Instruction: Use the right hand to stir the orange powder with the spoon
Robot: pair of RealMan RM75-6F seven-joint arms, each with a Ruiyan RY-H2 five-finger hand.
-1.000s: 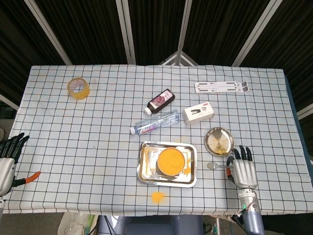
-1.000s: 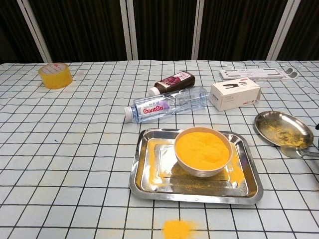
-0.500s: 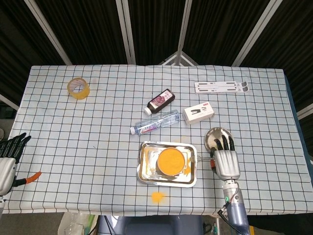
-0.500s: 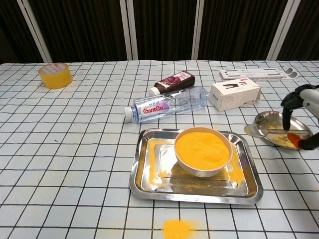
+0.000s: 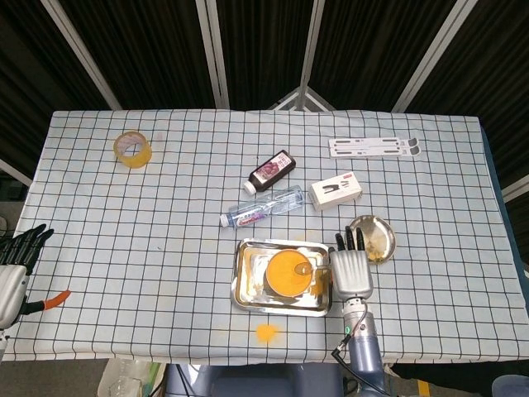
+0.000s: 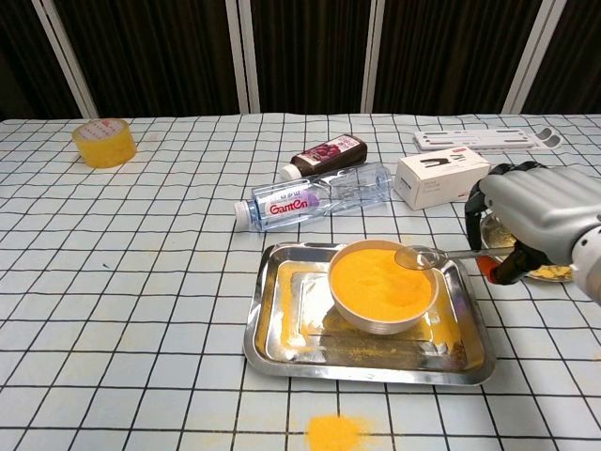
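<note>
— What is shining there?
— The tray (image 6: 272, 348), spoon (image 6: 418, 256) and small dish (image 5: 382, 240) are gleaming like polished metal; the powder (image 6: 380, 277) is looking matt and grainy.
— And the rest?
— The bottle (image 6: 319, 199) is showing clear glossy plastic, the box (image 6: 441, 178) matt card, the tablecloth (image 6: 122, 282) matt.

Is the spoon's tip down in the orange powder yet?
Not clearly. In the chest view the spoon, held by the right robot hand, sits at the bowl rim with its scoop empty above the powder.
</note>
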